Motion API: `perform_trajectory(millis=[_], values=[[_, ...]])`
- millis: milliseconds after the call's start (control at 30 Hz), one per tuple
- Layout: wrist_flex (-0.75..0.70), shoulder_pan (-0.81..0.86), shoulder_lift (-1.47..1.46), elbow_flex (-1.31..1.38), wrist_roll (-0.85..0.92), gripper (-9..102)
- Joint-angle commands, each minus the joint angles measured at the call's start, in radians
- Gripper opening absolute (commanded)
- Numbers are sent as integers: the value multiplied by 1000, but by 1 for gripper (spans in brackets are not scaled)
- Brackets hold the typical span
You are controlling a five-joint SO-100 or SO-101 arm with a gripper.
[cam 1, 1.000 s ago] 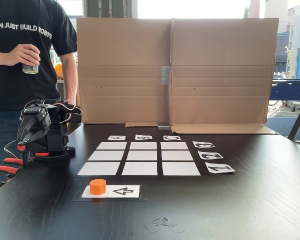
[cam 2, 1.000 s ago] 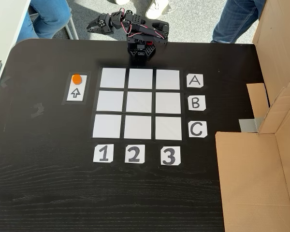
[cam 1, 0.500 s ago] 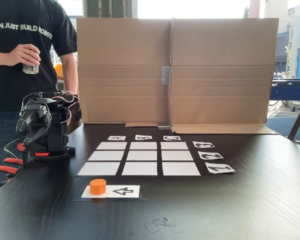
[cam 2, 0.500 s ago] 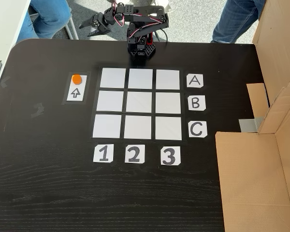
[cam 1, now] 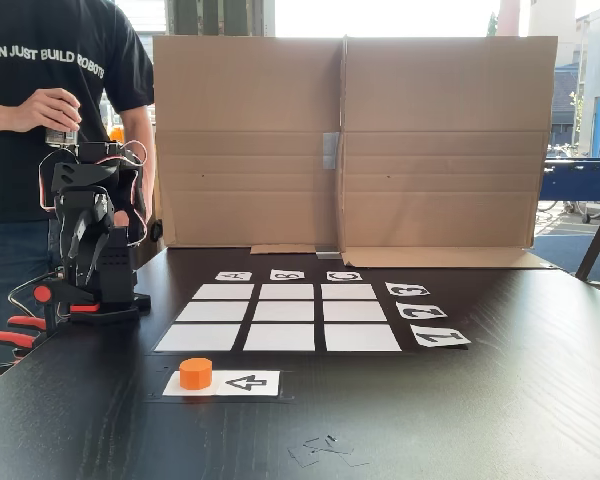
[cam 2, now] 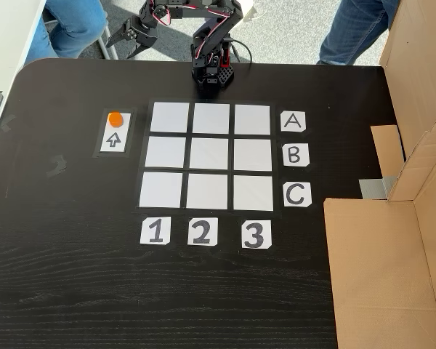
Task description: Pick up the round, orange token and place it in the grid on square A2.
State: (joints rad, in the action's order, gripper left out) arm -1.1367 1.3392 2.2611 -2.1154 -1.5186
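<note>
1. Fixed views disagree on what they reveal: the one from above shows the labels A, B, C down the right of the grid and 1, 2, 3 along its bottom, so square A2 can be picked out as the top row's middle cell there; the low view from the table's edge shows the same grid foreshortened, plus a person in a black T-shirt holding a can behind the arm.
2. The token is a small bright orange puck; the low view shows its faceted sides and flat top.
3. It sits on the arrow card, at the end the arrow points toward, just left of the grid in the view from above and apart from every cell.
4. The gripper hangs beyond the table's far edge in the view from above, its fingers spread apart with nothing between them.
5. In the low view the arm stands upright on its base, well apart from the token.
6. Compared with half a second ago, the arm has risen and unfolded further, and the gripper has swung farther left in the view from above; token, card and grid are unchanged.
</note>
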Motion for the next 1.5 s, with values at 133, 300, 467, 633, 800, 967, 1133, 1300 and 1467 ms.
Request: perform_trajectory(millis=[133,300,467,633,800,967,1133,1300,1467], values=[[-183,-46,-146,256,9,32],[-282,-69,-262,417,9,32],[-351,-94,-390,563,15,33],[-359,-130,-482,621,25,33],[-348,-181,-537,650,28,33],[-348,-242,-588,664,26,33],[-353,-267,-657,669,9,36],[-347,-288,-715,672,-9,40],[-351,-311,-781,716,-48,40]])
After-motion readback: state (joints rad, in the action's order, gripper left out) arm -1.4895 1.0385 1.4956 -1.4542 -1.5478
